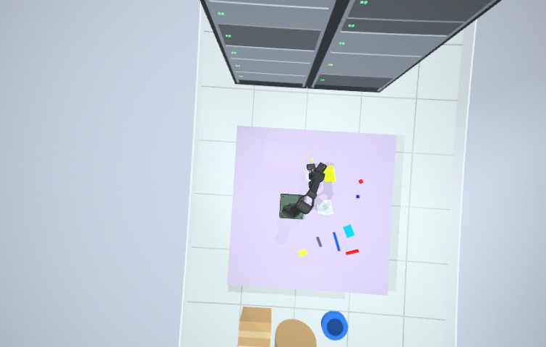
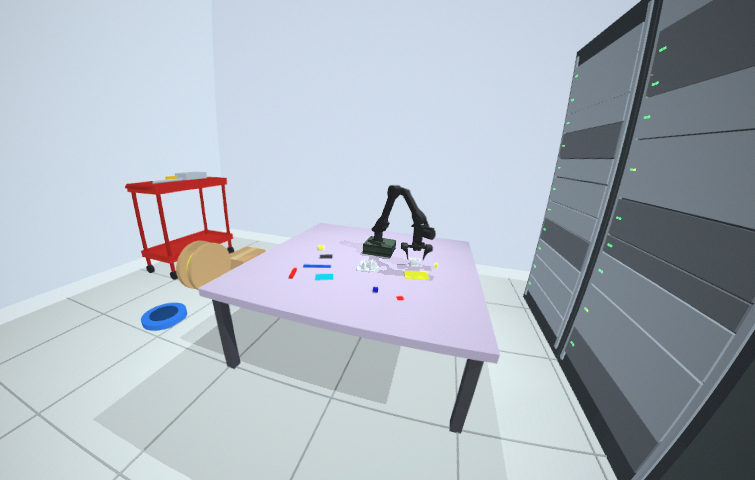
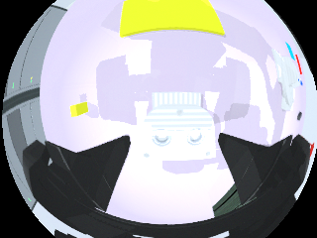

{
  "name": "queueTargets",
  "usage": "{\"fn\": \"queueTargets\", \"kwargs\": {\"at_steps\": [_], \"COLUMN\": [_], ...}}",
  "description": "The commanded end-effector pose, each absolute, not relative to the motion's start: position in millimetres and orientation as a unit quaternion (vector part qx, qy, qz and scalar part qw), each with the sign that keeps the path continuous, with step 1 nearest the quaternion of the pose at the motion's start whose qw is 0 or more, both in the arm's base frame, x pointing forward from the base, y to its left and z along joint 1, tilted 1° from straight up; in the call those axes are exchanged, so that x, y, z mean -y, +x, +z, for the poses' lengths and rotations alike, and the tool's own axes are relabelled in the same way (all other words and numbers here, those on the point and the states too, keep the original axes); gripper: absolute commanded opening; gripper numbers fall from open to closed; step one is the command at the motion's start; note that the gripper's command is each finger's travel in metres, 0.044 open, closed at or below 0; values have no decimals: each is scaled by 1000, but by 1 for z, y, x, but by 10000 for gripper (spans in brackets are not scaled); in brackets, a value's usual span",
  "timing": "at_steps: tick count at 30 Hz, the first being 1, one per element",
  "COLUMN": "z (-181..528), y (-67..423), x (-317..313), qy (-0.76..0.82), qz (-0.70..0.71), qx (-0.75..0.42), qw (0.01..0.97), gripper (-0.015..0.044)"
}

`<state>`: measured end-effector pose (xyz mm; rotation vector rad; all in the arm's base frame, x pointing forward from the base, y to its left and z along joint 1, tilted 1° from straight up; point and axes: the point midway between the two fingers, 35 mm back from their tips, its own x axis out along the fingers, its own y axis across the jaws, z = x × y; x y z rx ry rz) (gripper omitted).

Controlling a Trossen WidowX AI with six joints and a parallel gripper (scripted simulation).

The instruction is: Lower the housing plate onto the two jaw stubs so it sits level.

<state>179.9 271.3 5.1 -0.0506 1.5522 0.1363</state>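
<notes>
My gripper [image 2: 417, 258] [image 3: 175, 139] is open and empty, pointing down, its fingers wide apart. Between and just beyond the fingertips in the wrist view, a white piece [image 2: 414, 262] [image 3: 179, 119] lies on the table, with a ribbed end, a stepped middle and two round ringed features. It looks like the housing plate, but pale glare blurs its outline. A second white piece [image 1: 325, 207] [image 2: 367, 265] [image 3: 286, 79], bulky and uneven, rests on the table nearer the arm's base. It may be the base with the jaws; jaws, pins and stubs cannot be told apart.
A yellow block [image 1: 329, 173] [image 2: 415, 275] [image 3: 170, 19] lies beside the nearer white piece, and a small yellow cube [image 1: 311, 160] [image 3: 79, 109] lies on another side. Cyan [image 1: 348, 230], blue [image 1: 336, 241], red [image 1: 351, 251] and grey [image 1: 318, 241] pieces lie farther off on the lilac table [image 1: 258, 257].
</notes>
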Motion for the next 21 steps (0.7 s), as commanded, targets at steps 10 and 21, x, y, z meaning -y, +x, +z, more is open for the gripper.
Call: {"fn": "queueTargets", "kwargs": {"at_steps": [10, 21], "z": [-9, -9], "y": [178, 178], "x": [-270, -270], "qy": [-23, -23], "qz": [58, 58], "qx": [-703, -703], "qw": [709, 709], "gripper": [440, 440]}}
